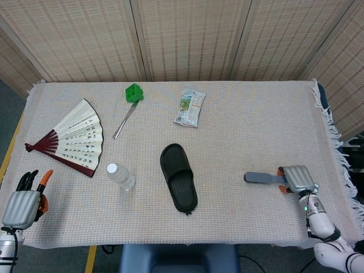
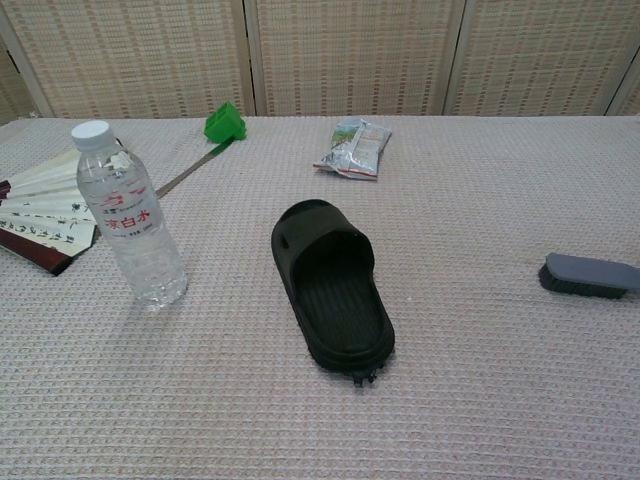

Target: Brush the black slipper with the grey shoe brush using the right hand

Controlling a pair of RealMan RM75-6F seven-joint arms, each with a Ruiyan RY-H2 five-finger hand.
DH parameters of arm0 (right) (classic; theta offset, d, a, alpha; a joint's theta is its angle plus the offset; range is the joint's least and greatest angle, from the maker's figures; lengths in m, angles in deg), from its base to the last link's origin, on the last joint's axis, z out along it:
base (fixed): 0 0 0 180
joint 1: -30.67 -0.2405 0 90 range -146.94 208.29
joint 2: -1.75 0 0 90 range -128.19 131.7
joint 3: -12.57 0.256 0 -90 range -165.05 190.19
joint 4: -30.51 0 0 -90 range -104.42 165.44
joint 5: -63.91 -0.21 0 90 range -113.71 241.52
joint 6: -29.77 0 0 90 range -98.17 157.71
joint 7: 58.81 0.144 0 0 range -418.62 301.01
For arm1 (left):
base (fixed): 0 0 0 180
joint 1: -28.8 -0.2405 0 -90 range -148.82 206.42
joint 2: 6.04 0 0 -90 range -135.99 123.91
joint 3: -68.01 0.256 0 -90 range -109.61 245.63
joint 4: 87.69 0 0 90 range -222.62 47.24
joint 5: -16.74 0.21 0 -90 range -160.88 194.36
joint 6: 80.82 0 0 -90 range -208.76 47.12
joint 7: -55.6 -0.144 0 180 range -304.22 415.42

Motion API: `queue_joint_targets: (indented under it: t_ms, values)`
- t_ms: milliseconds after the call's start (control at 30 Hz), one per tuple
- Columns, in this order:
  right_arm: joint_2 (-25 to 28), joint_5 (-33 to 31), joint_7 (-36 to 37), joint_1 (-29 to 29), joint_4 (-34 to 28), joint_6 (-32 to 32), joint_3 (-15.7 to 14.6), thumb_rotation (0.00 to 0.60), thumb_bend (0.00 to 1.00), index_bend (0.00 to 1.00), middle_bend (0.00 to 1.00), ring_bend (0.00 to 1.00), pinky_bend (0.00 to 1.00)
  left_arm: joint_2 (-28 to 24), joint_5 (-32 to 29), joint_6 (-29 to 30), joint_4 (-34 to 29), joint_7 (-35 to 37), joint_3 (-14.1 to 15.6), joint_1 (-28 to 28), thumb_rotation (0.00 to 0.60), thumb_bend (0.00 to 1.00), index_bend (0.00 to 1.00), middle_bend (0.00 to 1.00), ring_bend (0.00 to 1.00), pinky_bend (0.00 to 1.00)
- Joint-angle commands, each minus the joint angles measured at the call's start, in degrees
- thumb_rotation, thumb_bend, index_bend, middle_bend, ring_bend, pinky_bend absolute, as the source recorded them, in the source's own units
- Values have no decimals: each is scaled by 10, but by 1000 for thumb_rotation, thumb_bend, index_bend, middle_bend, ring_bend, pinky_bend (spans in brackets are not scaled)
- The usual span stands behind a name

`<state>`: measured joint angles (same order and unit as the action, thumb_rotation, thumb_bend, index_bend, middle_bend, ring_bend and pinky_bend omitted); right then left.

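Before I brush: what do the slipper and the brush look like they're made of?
Black slipper: looks like moulded rubber or foam, matte, with a ridged footbed. Grey shoe brush: smooth grey back, probably plastic, over dark bristles; the right hand is at its handle end.

Between the brush point(image 1: 263, 178) at right and the slipper point(image 1: 178, 177) in the middle of the frame lies bare cloth point(image 1: 239, 136), an open lane for a hand. The bottle point(image 1: 121, 176) stands upright just left of the slipper, the only tall thing nearby. The fan point(image 1: 73, 138), green-handled tool point(image 1: 129, 105) and packet point(image 1: 190, 107) lie flat, farther up the frame.
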<state>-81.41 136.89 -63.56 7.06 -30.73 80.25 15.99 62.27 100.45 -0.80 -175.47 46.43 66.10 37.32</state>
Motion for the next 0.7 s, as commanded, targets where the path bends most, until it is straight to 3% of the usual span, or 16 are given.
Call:
queue_joint_targets:
  t_ms: [33,333,700]
  values:
    - [-2,10,14,-5,9,-9,-4,600,209,699,648,640,844,1,-3,-3,1,-2,-1,2,600,456,0,0,0,60]
    - [-13,15,25,-20,27,-24,-2,600,234,760,692,699,886,2,-12,-12,-1,-9,-3,6,600,469,0,0,0,61]
    - [18,6,18,-32,-8,-35,7,600,271,845,749,751,900,-2,-11,-12,-1,-1,0,5,600,469,0,0,0,63]
